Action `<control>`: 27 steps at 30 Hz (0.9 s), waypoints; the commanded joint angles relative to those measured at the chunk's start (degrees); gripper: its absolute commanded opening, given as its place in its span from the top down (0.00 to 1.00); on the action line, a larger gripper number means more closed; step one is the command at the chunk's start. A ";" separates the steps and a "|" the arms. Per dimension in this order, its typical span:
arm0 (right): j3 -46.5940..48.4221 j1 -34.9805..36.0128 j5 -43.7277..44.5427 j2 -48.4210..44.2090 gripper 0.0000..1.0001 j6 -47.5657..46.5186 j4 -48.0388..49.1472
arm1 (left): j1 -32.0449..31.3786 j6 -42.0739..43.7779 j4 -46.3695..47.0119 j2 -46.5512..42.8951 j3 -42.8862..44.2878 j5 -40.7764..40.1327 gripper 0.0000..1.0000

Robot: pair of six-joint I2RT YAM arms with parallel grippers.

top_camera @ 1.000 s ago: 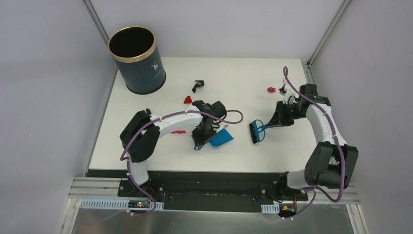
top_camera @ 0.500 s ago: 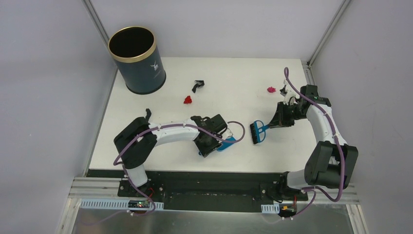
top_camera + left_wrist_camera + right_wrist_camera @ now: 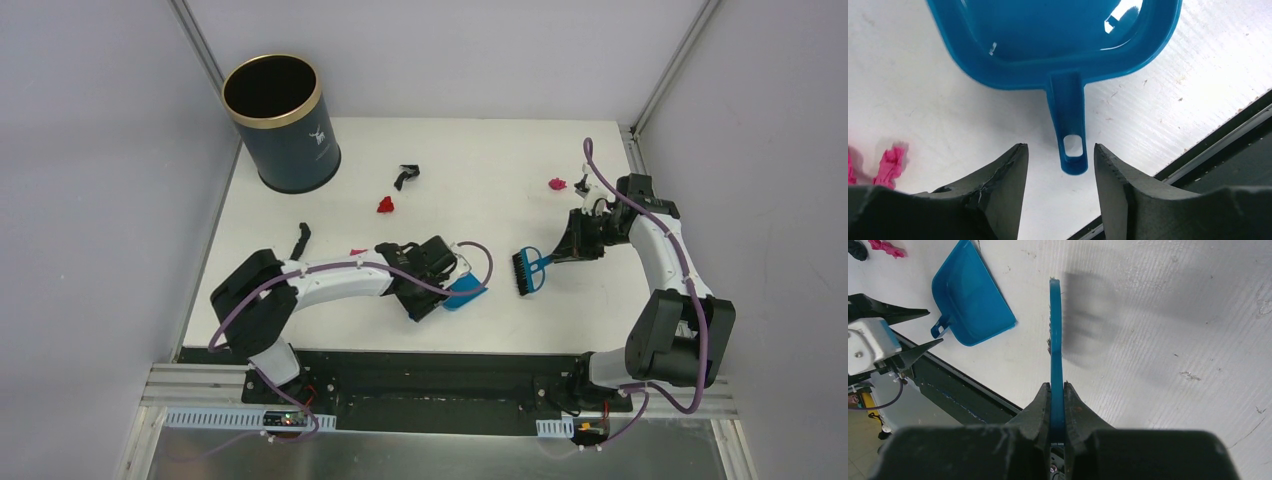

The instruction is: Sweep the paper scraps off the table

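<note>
The blue dustpan [image 3: 1058,40] lies flat on the white table [image 3: 480,160] near the front edge. The tip of its handle [image 3: 1073,150] sits between the open fingers of my left gripper [image 3: 1060,152], untouched; from above that gripper [image 3: 438,300] is just left of the dustpan [image 3: 466,291]. My right gripper [image 3: 1057,387] is shut on the blue brush [image 3: 1055,335], whose black bristles [image 3: 522,270] rest right of the dustpan. Paper scraps lie apart: black [image 3: 405,176], red [image 3: 385,205], magenta [image 3: 557,184], black [image 3: 300,238], pink [image 3: 357,252]; the pink scrap [image 3: 890,160] shows left of my left fingers.
A dark blue gold-rimmed bin [image 3: 281,122] stands at the table's back left corner. Grey walls close in the table on three sides. The black front edge [image 3: 1218,140] runs close beside the dustpan handle.
My left gripper has opened and let go of the dustpan handle; the left arm swung lower and left, uncovering the black and pink scraps. The right arm and brush kept still.
</note>
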 commanded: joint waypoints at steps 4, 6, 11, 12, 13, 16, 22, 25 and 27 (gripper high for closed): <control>0.38 -0.36 -2.13 -0.29 1.00 -0.34 0.57 | -1.37 -2.04 3.91 -4.90 -2.52 -2.32 0.49; 0.39 -0.36 -2.17 -0.26 1.00 -0.39 0.43 | -1.68 -1.99 3.30 -3.77 -2.11 -1.52 0.50; 0.29 -0.36 -2.50 -0.12 1.00 -0.52 0.41 | -2.26 -2.87 0.91 -0.83 -0.99 -0.82 0.54; 0.29 -0.37 -2.52 -0.09 1.00 -0.55 0.42 | -2.29 -3.25 0.34 -0.33 -0.75 -1.38 0.54; 0.24 -0.36 -2.53 -0.04 1.00 -0.56 0.36 | -2.42 -3.56 -0.22 0.08 -0.40 -2.02 0.54; 0.29 -0.37 -2.61 0.18 1.00 -0.53 0.33 | -2.45 -4.53 -0.91 -0.22 -0.17 -2.28 0.56; 0.33 -0.36 -2.70 0.61 1.00 -0.59 0.30 | -2.52 -3.90 -1.02 0.15 -0.07 -1.17 0.64; 0.38 -0.36 -2.70 0.83 1.00 -0.64 0.26 | -2.45 -3.53 -0.55 0.20 0.09 -0.94 0.69; 0.38 -0.36 -2.66 0.85 1.00 -0.61 0.24 | -2.48 -3.22 -0.44 0.29 0.37 -0.90 0.73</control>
